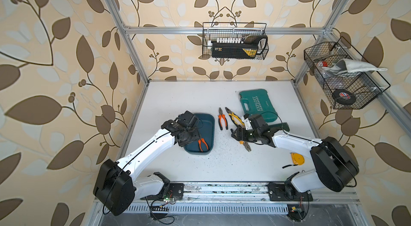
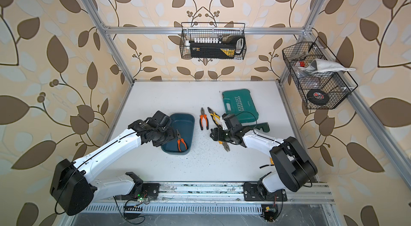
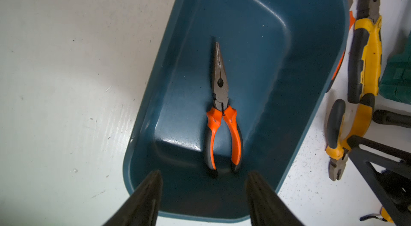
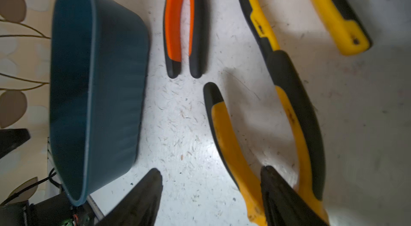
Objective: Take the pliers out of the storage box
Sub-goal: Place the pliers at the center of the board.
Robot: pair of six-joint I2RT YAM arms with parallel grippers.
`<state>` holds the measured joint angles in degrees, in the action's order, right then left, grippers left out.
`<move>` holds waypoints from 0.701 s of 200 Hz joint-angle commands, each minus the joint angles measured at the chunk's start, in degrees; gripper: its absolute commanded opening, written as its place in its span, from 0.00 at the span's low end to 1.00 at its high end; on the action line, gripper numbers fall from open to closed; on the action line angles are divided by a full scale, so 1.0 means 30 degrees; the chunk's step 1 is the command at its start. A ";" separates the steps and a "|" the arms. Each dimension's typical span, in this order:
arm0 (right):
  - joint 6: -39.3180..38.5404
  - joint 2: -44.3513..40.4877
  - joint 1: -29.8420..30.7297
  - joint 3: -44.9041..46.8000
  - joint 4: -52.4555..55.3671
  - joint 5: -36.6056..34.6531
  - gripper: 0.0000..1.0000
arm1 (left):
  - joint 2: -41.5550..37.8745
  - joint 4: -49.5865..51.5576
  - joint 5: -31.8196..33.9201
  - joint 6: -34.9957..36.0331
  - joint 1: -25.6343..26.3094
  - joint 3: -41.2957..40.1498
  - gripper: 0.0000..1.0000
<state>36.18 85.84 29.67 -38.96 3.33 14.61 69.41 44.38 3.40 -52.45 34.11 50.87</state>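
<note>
The storage box [image 1: 211,129] [image 3: 311,80] is a dark blue-teal tray at the table's left middle. Inside it lie long-nose pliers with orange-and-black handles [image 3: 222,111] [image 1: 202,145]. My left gripper [image 3: 203,175] hangs open above the box's near end, just short of those handles and touching nothing. Three more pliers lie on the table right of the box: an orange pair [image 1: 222,119], a yellow pair [image 1: 234,117], and a nearer yellow pair [image 4: 289,102]. My right gripper [image 4: 210,169] is open low over that nearer pair, with one fingertip between its handles.
A green EXPLOIT case [image 1: 258,105] lies behind the right arm. A round yellow tape measure [image 1: 297,159] sits near the right arm's base. Black wire baskets hang on the back wall [image 1: 234,40] and on the right wall [image 1: 342,76].
</note>
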 commanded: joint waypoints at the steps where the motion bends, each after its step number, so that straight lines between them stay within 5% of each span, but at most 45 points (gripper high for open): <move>1: 0.0054 0.0106 0.0038 -0.0050 -0.0162 -0.1105 0.72 | -0.0148 0.0031 0.0077 0.0255 -0.0090 0.0044 0.64; 97: -0.0399 0.0593 -0.0057 -0.1388 0.2068 -0.2963 0.73 | -0.0284 -0.0027 -0.0085 0.0197 -0.0083 -0.0390 0.65; 140: 0.0155 0.0105 0.0090 -0.0984 0.0780 -0.1458 0.72 | -0.0189 0.0001 -0.0151 0.0256 -0.0090 -0.0258 0.65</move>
<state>35.97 87.50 29.54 -42.02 6.85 8.60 69.25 44.25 3.25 -52.45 34.11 49.91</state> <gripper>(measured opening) 0.724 0.645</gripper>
